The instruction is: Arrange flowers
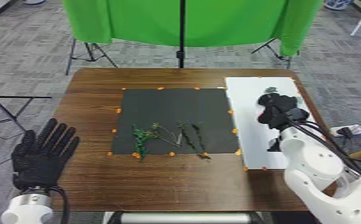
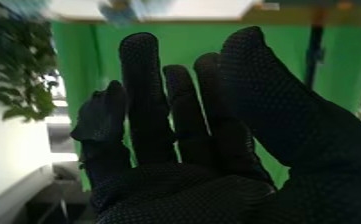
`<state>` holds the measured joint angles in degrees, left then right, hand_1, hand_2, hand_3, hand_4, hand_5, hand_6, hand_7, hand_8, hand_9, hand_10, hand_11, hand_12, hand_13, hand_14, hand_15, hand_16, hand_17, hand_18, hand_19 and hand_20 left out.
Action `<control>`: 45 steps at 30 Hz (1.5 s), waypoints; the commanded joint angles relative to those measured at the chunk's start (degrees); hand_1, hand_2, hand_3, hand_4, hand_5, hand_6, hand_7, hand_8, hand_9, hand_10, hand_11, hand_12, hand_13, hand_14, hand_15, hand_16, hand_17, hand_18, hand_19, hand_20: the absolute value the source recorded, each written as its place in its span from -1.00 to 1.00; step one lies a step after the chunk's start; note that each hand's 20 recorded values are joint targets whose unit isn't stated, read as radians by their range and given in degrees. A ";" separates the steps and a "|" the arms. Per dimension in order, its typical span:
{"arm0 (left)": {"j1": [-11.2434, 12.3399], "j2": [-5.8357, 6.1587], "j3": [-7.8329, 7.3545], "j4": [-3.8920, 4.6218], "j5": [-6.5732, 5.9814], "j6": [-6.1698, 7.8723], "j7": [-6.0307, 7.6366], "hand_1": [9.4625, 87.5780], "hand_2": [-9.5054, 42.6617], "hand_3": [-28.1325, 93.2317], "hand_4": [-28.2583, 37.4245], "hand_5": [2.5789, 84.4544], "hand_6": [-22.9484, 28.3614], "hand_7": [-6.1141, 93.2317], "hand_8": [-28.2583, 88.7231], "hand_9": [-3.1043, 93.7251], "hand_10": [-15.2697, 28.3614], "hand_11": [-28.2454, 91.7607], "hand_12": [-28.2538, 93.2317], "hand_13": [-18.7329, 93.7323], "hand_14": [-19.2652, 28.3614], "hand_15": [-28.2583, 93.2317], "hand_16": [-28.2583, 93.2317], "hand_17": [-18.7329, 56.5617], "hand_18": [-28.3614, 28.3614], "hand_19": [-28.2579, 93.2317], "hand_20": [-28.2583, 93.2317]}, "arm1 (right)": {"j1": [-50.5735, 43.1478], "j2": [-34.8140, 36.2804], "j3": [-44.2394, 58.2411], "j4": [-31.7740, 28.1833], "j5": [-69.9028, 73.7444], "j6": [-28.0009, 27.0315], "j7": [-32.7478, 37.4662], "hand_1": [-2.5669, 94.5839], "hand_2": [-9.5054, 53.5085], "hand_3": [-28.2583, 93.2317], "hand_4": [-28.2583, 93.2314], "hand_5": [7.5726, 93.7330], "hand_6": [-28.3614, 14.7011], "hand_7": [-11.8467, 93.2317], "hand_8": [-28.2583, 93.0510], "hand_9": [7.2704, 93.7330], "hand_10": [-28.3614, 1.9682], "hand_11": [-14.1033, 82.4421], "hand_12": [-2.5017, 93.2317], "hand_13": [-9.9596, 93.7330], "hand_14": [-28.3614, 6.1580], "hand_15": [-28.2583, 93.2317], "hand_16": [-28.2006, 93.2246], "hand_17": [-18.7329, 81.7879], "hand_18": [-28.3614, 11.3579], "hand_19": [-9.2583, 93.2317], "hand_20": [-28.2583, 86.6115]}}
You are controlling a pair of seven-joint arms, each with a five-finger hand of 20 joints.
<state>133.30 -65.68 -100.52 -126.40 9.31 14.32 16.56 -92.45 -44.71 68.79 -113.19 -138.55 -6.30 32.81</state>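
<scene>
With the far edge of the brown table (image 1: pixel 185 195) as twelve o'clock, the dark mat (image 1: pixel 172 107) lay about the middle and the white sheet (image 1: pixel 261 160) at three o'clock. At nine o'clock the left hand (image 1: pixel 36 162) was open, its fingers straight and apart. The right hand (image 2: pixel 172 190) was over the sheet toward two o'clock, thumb and fingers apart, with nothing seen between them. On the mat's six o'clock side lay the leafy green sprig (image 1: pixel 141 141), a pale branching stem (image 1: pixel 169 136) and two darker stems (image 1: pixel 199 141). Just beyond the right hand, on its twelve o'clock side, stood a small pale bluish thing (image 1: pixel 271 90), perhaps a vase; whether they touched could not be told. The step in hand seemed to be readying that thing for the stems. It would go best with a low, level approach, thumb and fingers closing evenly from opposite sides, lightly enough not to tip it, and the wrist kept steady before any lift.
</scene>
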 commanded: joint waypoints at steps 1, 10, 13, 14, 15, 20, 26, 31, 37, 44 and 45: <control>0.30 -0.15 -0.28 0.13 -0.17 0.17 -0.31 -0.61 -0.09 0.72 -1.00 -0.01 0.21 -0.66 -0.66 -0.20 0.35 -0.26 -0.33 -0.18 0.41 0.01 -0.58 -0.62 0.46 -0.09 -0.26 | 2.80 0.11 -5.50 8.93 -1.74 5.30 -1.02 0.12 -1.00 0.82 -1.00 -0.03 0.14 -0.53 -0.72 -0.12 0.03 -0.56 -0.65 0.14 -0.19 0.36 -0.20 -0.12 -0.82 0.80 0.45; -0.03 -0.30 -1.32 0.42 -1.59 1.26 0.36 -0.60 -0.08 0.72 -1.00 0.00 0.21 -0.65 -0.66 -0.19 0.35 -0.25 -0.33 -0.17 0.41 0.01 -0.58 -0.62 0.46 -0.09 -0.26 | 8.94 0.49 -13.60 13.92 -4.93 15.83 0.55 0.34 -1.00 0.54 -1.00 0.52 0.27 -0.25 -0.52 0.61 0.13 -0.54 -0.34 0.45 0.04 0.24 0.12 -0.01 -0.72 0.85 0.43; 0.16 -0.39 -1.03 0.37 -1.90 0.75 0.30 -0.61 -0.08 0.72 -1.00 0.00 0.22 -0.65 -0.66 -0.19 0.35 -0.25 -0.33 -0.17 0.41 0.01 -0.59 -0.62 0.46 -0.09 -0.26 | 8.34 0.75 -12.82 11.87 -3.15 14.16 1.10 0.38 -1.00 0.53 -1.00 0.60 0.28 -0.16 -0.42 0.77 0.23 -0.52 -0.13 0.50 0.08 0.31 0.17 0.01 -0.71 0.86 0.43; 0.20 -0.39 -0.94 0.29 -1.68 0.78 0.21 -0.60 -0.08 0.72 -1.00 0.00 0.22 -0.65 -0.66 -0.19 0.35 -0.25 -0.33 -0.17 0.41 0.01 -0.59 -0.62 0.46 -0.09 -0.26 | 8.11 0.87 -12.42 10.81 -2.35 13.42 1.37 0.39 -1.00 0.52 -1.00 0.61 0.27 -0.17 -0.40 0.78 0.25 -0.51 -0.10 0.51 0.09 0.32 0.17 0.01 -0.70 0.85 0.43; 0.20 -0.35 -0.80 0.30 -1.67 0.49 0.27 -0.60 -0.08 0.72 -1.00 0.00 0.21 -0.65 -0.66 -0.19 0.36 -0.25 -0.33 -0.17 0.41 0.02 -0.59 -0.62 0.46 -0.09 -0.26 | 7.91 1.16 -12.10 9.67 -1.59 13.30 1.47 0.41 -1.00 0.52 -1.00 0.63 0.27 -0.18 -0.38 0.79 0.28 -0.50 -0.07 0.52 0.09 0.33 0.18 0.01 -0.71 0.85 0.43; 0.40 -0.05 -0.76 0.06 -1.92 0.31 0.41 -0.61 -0.08 0.72 -1.00 0.00 0.22 -0.65 -0.66 -0.19 0.36 -0.25 -0.34 -0.17 0.41 0.01 -0.59 -0.62 0.46 -0.09 -0.26 | 8.73 1.52 -11.21 3.82 3.21 12.57 1.25 0.40 -1.00 0.54 -1.00 0.65 0.24 -0.22 -0.31 0.80 0.24 -0.48 -0.01 0.53 0.05 0.34 0.19 0.02 -0.73 0.85 0.44; 0.81 0.23 -1.22 -0.21 -1.03 0.36 0.36 -0.61 -0.08 0.72 -1.00 -0.01 0.22 -0.66 -0.66 -0.20 0.36 -0.25 -0.33 -0.17 0.41 0.01 -0.59 -0.62 0.45 -0.09 -0.26 | 15.19 -1.79 -14.76 -1.94 12.59 12.26 -2.11 0.38 -1.00 0.59 -1.00 0.65 0.22 -0.24 -0.29 0.80 0.23 -0.49 -0.02 0.53 0.05 0.35 0.19 0.02 -0.74 0.85 0.44; 1.24 0.36 -1.31 -0.48 -0.36 1.53 -0.41 -0.61 -0.08 0.72 -1.00 -0.01 0.22 -0.66 -0.66 -0.19 0.36 -0.25 -0.33 -0.17 0.41 0.01 -0.59 -0.62 0.46 -0.09 -0.26 | 21.86 -9.25 -24.14 -1.81 13.71 15.63 -9.68 0.37 -1.00 0.60 -1.00 0.64 0.22 -0.24 -0.30 0.79 0.24 -0.49 -0.03 0.51 0.05 0.36 0.19 0.02 -0.75 0.86 0.44; 1.08 0.70 -0.25 -0.33 -0.19 2.01 -0.69 -0.61 -0.08 0.72 -1.00 0.00 0.22 -0.66 -0.66 -0.19 0.36 -0.26 -0.33 -0.17 0.41 0.01 -0.59 -0.62 0.45 -0.09 -0.26 | 28.04 -19.23 -33.85 4.65 14.25 15.70 -20.82 0.36 -1.00 0.60 -1.00 0.63 0.23 -0.22 -0.33 0.78 0.27 -0.49 -0.04 0.51 0.06 0.36 0.18 0.02 -0.73 0.86 0.44; -2.77 2.75 1.02 0.75 0.16 4.82 -2.06 -0.60 -0.06 0.72 -1.00 0.00 0.23 -0.66 -0.66 -0.19 0.36 -0.25 -0.33 -0.17 0.41 0.02 -0.59 -0.62 0.45 -0.09 -0.26 | 32.70 -26.45 -39.36 14.31 20.99 12.59 -23.79 0.33 -1.00 0.61 -1.00 0.57 0.27 -0.11 -0.42 0.76 0.29 -0.48 -0.06 0.48 0.11 0.35 0.19 -0.03 -0.66 0.80 0.42; -1.70 2.97 0.97 0.02 0.16 5.08 -1.48 -0.60 -0.06 0.72 -1.00 0.01 0.23 -0.66 -0.66 -0.19 0.36 -0.25 -0.33 -0.17 0.42 0.02 -0.59 -0.62 0.45 -0.09 -0.26 | 32.65 -26.78 -40.14 14.22 21.11 12.43 -23.47 0.33 -1.00 0.61 -1.00 0.56 0.27 -0.10 -0.42 0.75 0.29 -0.48 -0.07 0.48 0.11 0.35 0.19 -0.03 -0.66 0.80 0.42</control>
<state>133.33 -64.44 -100.51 -126.69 9.31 16.44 16.15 -62.25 -64.26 32.84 -103.67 -119.94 8.01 6.75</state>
